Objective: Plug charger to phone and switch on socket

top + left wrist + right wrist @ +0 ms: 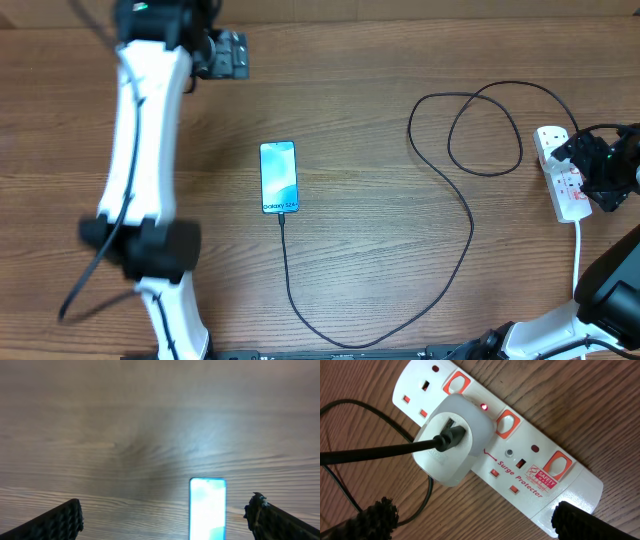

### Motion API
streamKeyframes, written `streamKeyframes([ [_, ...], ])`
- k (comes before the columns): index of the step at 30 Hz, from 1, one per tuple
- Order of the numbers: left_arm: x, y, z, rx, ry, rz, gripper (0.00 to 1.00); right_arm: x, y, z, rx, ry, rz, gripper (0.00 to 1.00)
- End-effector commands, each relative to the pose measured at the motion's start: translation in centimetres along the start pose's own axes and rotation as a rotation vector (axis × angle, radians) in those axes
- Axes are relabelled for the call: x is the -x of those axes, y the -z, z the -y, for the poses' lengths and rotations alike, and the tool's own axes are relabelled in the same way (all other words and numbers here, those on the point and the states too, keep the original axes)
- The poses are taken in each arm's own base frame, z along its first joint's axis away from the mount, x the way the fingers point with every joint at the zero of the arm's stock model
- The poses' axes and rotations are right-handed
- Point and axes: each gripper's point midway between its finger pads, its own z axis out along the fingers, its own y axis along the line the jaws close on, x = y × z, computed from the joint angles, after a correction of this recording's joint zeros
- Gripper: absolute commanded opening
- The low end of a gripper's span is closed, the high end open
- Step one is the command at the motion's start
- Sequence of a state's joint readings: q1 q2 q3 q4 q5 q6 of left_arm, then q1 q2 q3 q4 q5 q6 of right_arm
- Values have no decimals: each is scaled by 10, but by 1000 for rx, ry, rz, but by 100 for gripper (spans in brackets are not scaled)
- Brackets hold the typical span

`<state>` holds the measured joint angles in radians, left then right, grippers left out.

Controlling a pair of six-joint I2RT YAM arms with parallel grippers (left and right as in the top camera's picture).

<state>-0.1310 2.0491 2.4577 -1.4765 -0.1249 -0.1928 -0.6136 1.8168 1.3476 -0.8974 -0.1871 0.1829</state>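
Two grippers hang wide open and empty over a wood-grain table (380,60): the left gripper (225,55) at the overhead frame's upper left, the right gripper (600,168) at far right above a white power strip (558,175) with red switches. At centre lies a slim, blue-lit smartphone (278,178); a thin black charger cable (471,215) meets its lower edge and loops right to a white adapter (451,442) seated in the strip, beside a lit red light (483,407).
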Motion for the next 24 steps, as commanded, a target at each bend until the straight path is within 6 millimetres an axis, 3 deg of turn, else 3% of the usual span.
streamKeyframes([
  [1,8,66,-7,-19,33,145,100,7,8,-6,17,9,30,100],
  [7,3,142,-18,-51,54,302,100,7,8,-6,17,9,30,100],
  [13,-8,192,-29,-70,72,407,100,7,8,-6,17,9,30,100],
  [18,-16,213,-44,-56,101,445,100,7,8,-6,17,9,30,100],
  [24,-17,218,-74,3,168,462,100,7,8,-6,17,9,30,100],
])
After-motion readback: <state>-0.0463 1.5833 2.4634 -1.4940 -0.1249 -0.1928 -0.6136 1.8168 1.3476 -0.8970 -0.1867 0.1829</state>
